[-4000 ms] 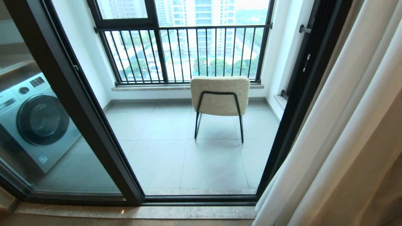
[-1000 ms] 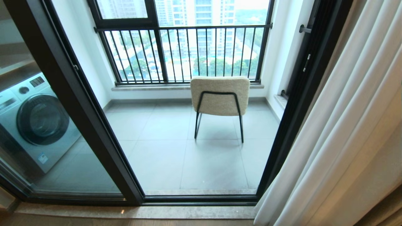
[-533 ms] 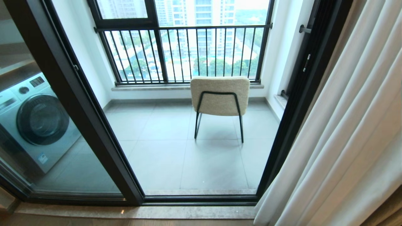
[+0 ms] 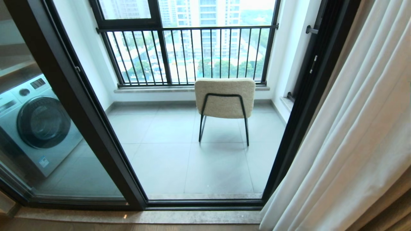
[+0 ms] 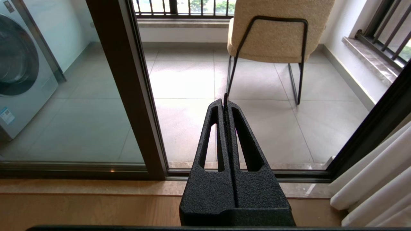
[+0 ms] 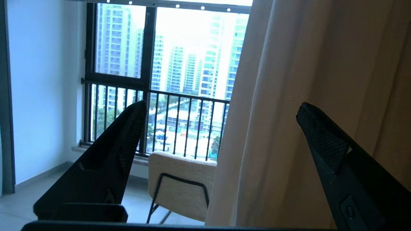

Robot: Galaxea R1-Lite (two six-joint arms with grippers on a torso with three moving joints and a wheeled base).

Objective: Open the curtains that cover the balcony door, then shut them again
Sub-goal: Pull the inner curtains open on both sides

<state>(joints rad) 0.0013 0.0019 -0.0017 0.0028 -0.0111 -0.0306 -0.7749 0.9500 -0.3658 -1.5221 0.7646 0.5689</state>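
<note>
The white curtains [image 4: 346, 128] hang gathered in folds at the right, leaving the doorway uncovered. The balcony door [image 4: 74, 96] with its dark frame stands at the left, its glass pane in front of a washing machine. My right gripper [image 6: 221, 109] is open, raised and facing the curtains' [image 6: 289, 112] leading edge, which hangs ahead between the two fingers; nothing is gripped. My left gripper [image 5: 224, 99] is shut and empty, held low over the wooden floor before the door frame [image 5: 128, 96]. Neither arm shows in the head view.
A beige chair [image 4: 224, 98] with black legs stands on the balcony tiles before the black railing [image 4: 192, 54]. A washing machine [image 4: 38, 125] sits behind the glass at the left. A marble threshold [image 4: 138, 216] runs along the door track. Tan drapes [image 4: 395, 208] hang at the far right.
The curtain folds at the right have swayed and rearranged, now showing more of the tan drape at the lower right. The rest of the scene is unchanged.
</note>
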